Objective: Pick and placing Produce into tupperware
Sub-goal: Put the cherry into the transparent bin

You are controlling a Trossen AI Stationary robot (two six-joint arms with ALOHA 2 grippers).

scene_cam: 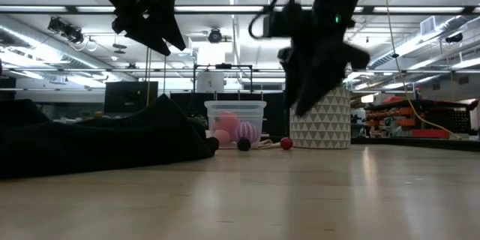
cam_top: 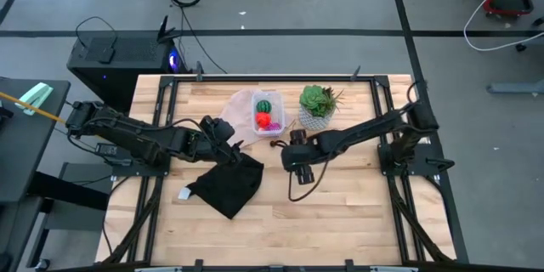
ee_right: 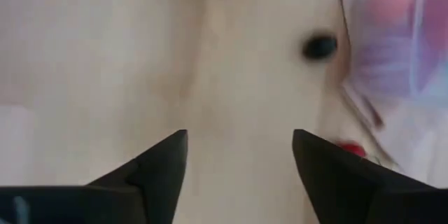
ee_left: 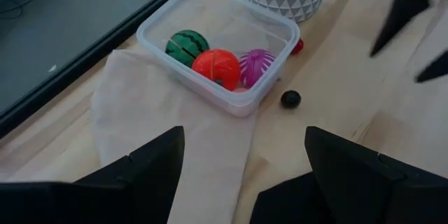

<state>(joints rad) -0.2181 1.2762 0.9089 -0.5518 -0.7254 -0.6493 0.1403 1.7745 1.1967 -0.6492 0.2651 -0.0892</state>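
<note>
the wooden counter (cam_top: 340, 212) carried everything, with a black cloth bag (cam_top: 228, 183) lying under the left arm and a flat pale sheet (ee_left: 140, 112) spread beneath the tub. the patterned plant pot (cam_top: 316, 119) stood just beside the tupperware (ee_left: 157, 28), which sat near the far edge of the counter. the left tool (ee_left: 241, 161) hovered above the bag with its fingers spread wide and nothing between them, looking toward the tub. the right tool (ee_right: 238, 157) hung just beside the tub's near end, fingers parted wide and empty. inside the tub lay the green striped ball (ee_left: 187, 45), the red-orange ball (ee_left: 218, 68) and the magenta piece (ee_left: 257, 65), touching in a row. outside it, on the bare counter, sat a small dark ball (ee_left: 290, 99) near the tub's corner and a small red bit (ee_left: 299, 45) between tub and pot. judging by this, most of the produce was in and these loose bits remained. to do the step well, the right tool should drop straight over the dark ball, centre it between the fingers, and close gently, since so small and round a thing would likely roll away from a glancing touch.
</note>
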